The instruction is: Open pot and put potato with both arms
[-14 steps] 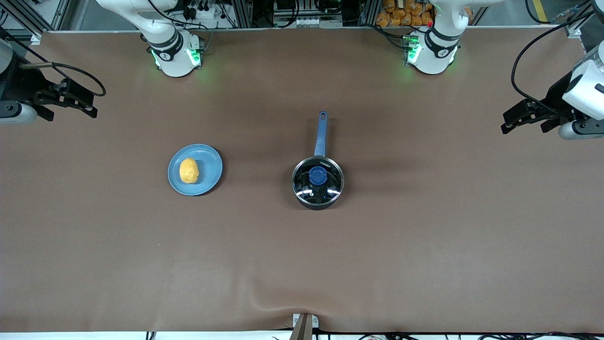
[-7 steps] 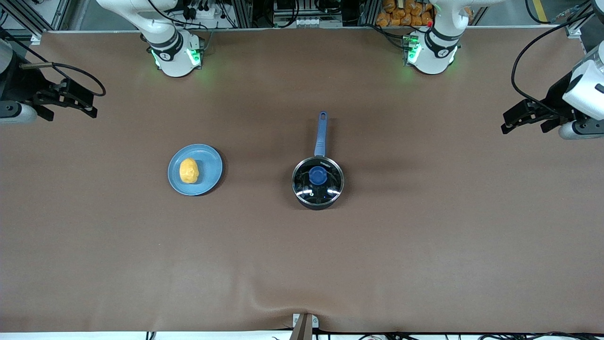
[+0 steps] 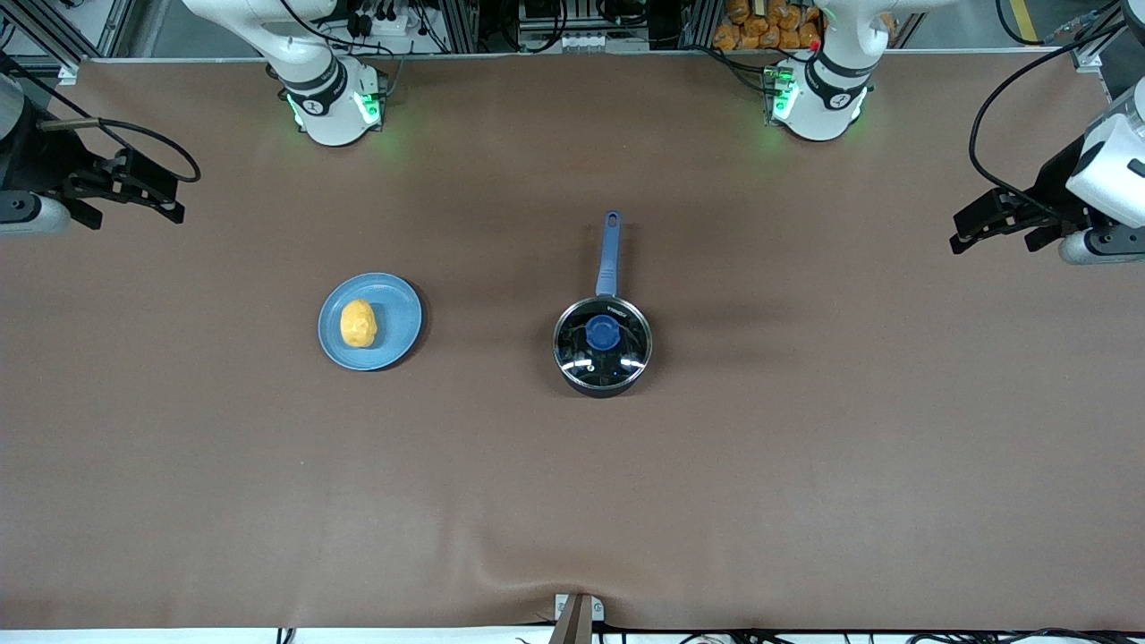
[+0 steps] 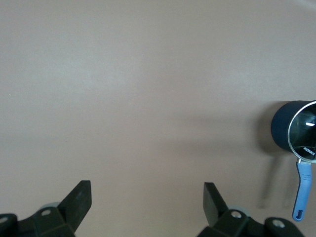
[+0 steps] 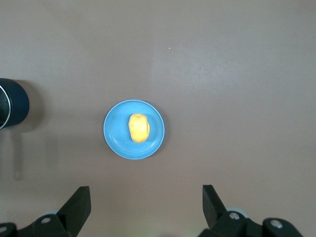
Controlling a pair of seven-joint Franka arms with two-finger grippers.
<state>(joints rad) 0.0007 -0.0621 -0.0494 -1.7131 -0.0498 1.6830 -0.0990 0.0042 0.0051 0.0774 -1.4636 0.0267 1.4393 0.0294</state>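
The pot [image 3: 602, 344] is a black saucepan with its glass lid on, a blue knob [image 3: 602, 333] on top and a blue handle [image 3: 610, 255] pointing toward the bases. Its edge shows in the left wrist view [image 4: 284, 129] and the right wrist view [image 5: 14, 108]. The potato [image 3: 358, 323] lies on a light-blue plate [image 3: 398, 309] toward the right arm's end, and shows in the right wrist view [image 5: 138, 128]. My left gripper [image 3: 957, 231] hangs high over the left arm's end, open and empty [image 4: 147, 186]. My right gripper [image 3: 177, 197] hangs high over the right arm's end, open and empty [image 5: 146, 189]. Both arms wait.
A brown cover [image 3: 572, 501] lies over the table, with a small wrinkle near a metal bracket [image 3: 577, 615] at the edge nearest the camera. Cables and racks run along the edge by the two bases [image 3: 335, 107].
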